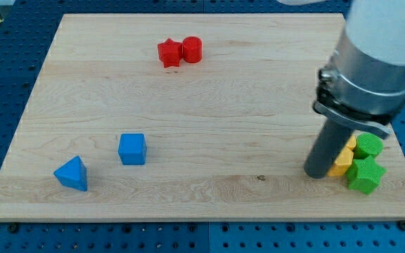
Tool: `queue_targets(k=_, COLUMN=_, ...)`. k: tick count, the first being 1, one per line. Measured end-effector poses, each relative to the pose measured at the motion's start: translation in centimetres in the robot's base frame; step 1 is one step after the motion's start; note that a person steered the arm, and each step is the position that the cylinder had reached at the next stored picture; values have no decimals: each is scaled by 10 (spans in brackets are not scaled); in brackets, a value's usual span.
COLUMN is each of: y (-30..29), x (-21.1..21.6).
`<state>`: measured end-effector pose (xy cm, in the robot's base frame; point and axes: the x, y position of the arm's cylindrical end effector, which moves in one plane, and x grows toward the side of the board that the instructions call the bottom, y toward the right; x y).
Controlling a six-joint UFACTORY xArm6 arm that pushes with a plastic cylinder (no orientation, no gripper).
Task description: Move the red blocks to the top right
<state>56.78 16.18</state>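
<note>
A red star block (pixel 169 53) and a red round block (pixel 192 50) sit touching each other near the view's top, left of centre, on the wooden board (pixel 209 112). My tip (pixel 317 173) rests on the board at the view's lower right, far from both red blocks. It stands just left of a yellow block (pixel 342 160), close against it.
Two green blocks sit at the lower right by the yellow one: a rounded one (pixel 368 145) and a star-like one (pixel 365 174). A blue cube (pixel 132 149) and a blue triangular block (pixel 72 173) lie at the lower left. The arm's grey body (pixel 375 56) looms over the right side.
</note>
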Motion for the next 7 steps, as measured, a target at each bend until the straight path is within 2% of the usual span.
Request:
queue_targets(k=1, y=5, x=14)
queue_targets(k=2, y=-37, x=23)
queue_targets(k=4, y=-169, x=31)
queue_targets(k=5, y=-189, x=35)
queue_targets(k=7, y=-189, x=35)
